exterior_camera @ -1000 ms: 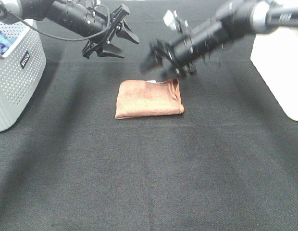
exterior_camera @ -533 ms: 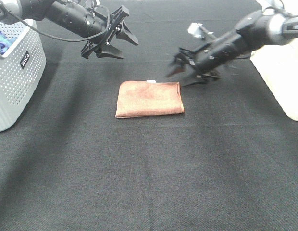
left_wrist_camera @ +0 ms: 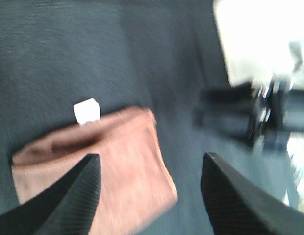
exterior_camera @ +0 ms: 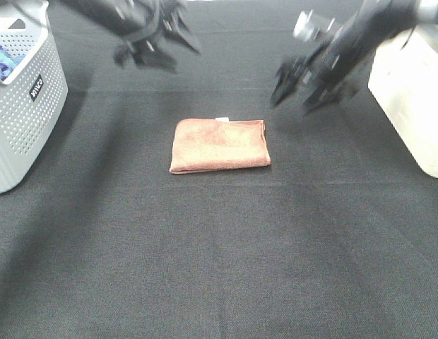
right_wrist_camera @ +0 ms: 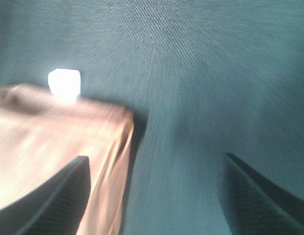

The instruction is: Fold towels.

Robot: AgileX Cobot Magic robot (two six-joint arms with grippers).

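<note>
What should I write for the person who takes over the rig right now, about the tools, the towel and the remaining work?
Left tool: open, empty, in the air behind and left of the towel.
Right tool: open, empty, in the air behind and right of the towel.
Towel: flat on the table, folded to a rectangle, tag at the far edge, nothing touching it.
Done: the folding, it seems.
Left: perhaps one more fold or putting it away; the pictures do not settle this.

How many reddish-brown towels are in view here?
1: the folded towel lies on the black table, near its middle. The grey basket at left may hide others.
</note>
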